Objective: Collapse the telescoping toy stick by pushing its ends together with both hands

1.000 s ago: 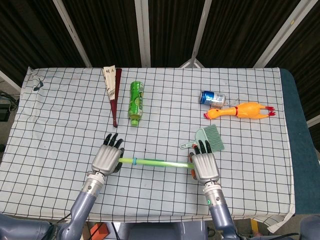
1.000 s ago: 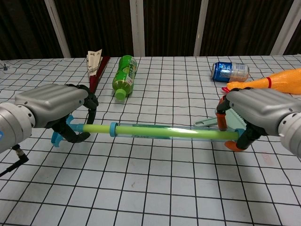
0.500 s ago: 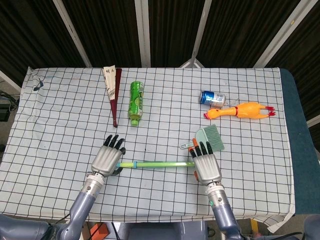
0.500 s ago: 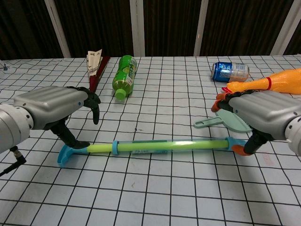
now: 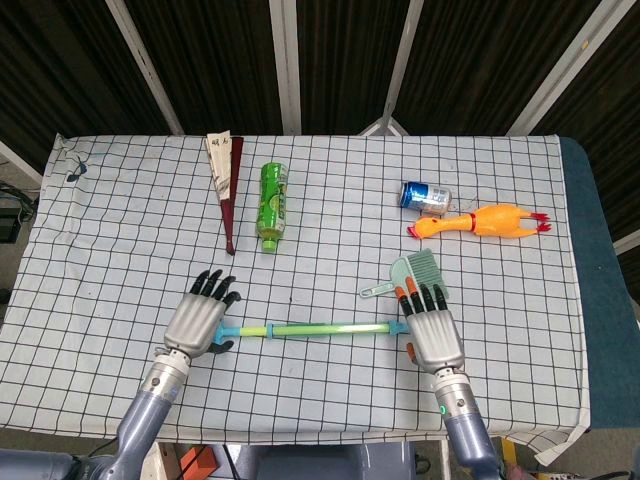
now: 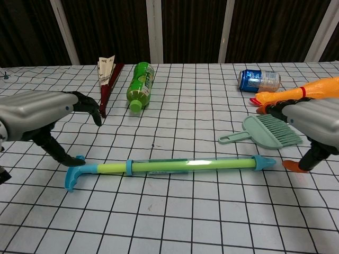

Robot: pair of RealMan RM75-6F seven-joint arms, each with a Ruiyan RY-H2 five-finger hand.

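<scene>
The telescoping toy stick [image 5: 305, 328] [image 6: 169, 166] lies flat on the checked cloth, a green tube with a blue hooked end at the left and a blue pointed tip at the right. My left hand [image 5: 198, 320] [image 6: 37, 114] hovers just beyond the hooked end, fingers spread, holding nothing. Beyond the pointed tip my right hand [image 5: 433, 333] [image 6: 312, 124] is also apart from the stick, with its fingers loose.
A teal hand brush [image 5: 418, 272] [image 6: 267, 132] lies just behind the stick's right end. Further back are a green bottle [image 5: 272, 204], a folded fan [image 5: 225, 180], a blue can [image 5: 425, 196] and an orange rubber chicken [image 5: 485, 221].
Both hands have let go of the stick, which dropped from mid-air onto the cloth. The left hand drew back to the left and the right hand to the right.
</scene>
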